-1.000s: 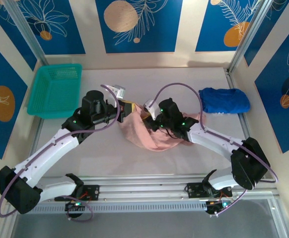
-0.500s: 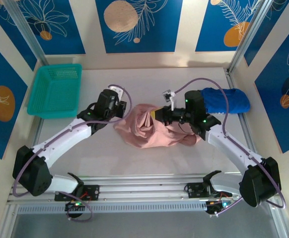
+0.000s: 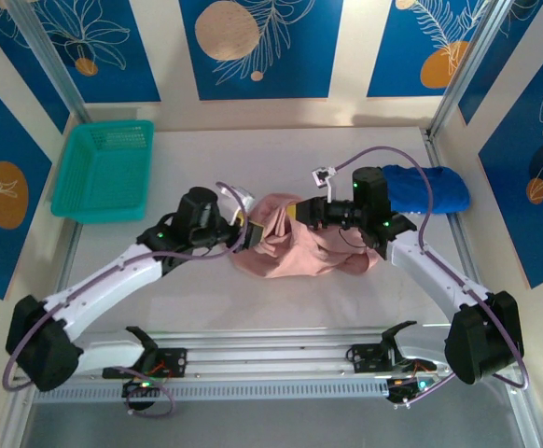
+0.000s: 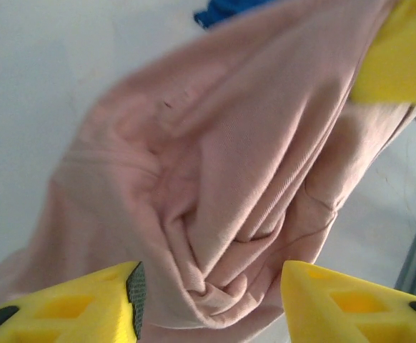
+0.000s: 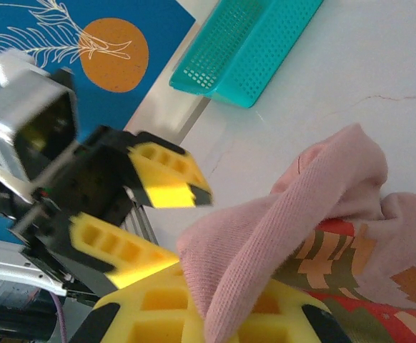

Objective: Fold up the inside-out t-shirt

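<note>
The inside-out t-shirt (image 3: 299,247) lies bunched in a salmon-pink heap at the middle of the table; a red and olive printed patch (image 5: 337,268) shows inside its folds. My right gripper (image 3: 301,213) is shut on a ridge of the pink cloth (image 5: 279,229) and holds it raised at the heap's top. My left gripper (image 3: 245,230) is at the heap's left edge, open, with a crumpled fold (image 4: 215,250) just ahead of its two yellow fingers (image 4: 86,307). From the right wrist view, the left gripper (image 5: 183,225) stands open close in front.
A teal basket (image 3: 104,170) sits at the back left of the table (image 3: 253,159). A royal-blue garment (image 3: 423,189) lies at the back right, just behind the right arm. Metal rails run along the table's near edge.
My left gripper has opened and let go of the cloth, then dropped to the heap's left edge. The right gripper moved right and back with its hold, and the shirt shifted right.
</note>
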You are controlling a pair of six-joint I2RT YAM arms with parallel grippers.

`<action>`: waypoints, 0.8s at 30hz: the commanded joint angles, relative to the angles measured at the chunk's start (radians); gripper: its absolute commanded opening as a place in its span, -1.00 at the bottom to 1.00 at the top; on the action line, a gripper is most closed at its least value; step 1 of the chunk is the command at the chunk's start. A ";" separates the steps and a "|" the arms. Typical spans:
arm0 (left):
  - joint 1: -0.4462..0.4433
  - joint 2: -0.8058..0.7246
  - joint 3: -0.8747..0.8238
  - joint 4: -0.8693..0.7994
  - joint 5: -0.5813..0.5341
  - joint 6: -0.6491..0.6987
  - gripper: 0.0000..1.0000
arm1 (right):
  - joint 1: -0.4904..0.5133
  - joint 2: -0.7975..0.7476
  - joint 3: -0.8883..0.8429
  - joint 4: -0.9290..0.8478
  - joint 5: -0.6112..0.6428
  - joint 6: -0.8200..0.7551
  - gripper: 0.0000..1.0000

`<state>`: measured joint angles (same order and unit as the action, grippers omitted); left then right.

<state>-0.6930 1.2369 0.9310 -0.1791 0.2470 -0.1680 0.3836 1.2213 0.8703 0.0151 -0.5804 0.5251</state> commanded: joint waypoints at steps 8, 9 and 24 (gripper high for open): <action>-0.015 0.141 0.122 0.012 0.122 0.065 -0.40 | -0.012 -0.031 -0.014 -0.003 -0.013 0.006 -1.00; -0.016 0.150 0.129 0.010 0.124 0.066 -0.49 | -0.012 -0.032 -0.014 -0.005 -0.012 0.006 -1.00; 0.020 -0.030 0.091 0.209 0.277 -0.196 -1.00 | 0.007 -0.022 0.123 -0.232 0.232 -0.102 -0.82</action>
<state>-0.6865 1.2770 1.0306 -0.0902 0.4393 -0.2478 0.3748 1.2068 0.9112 -0.1047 -0.4797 0.4854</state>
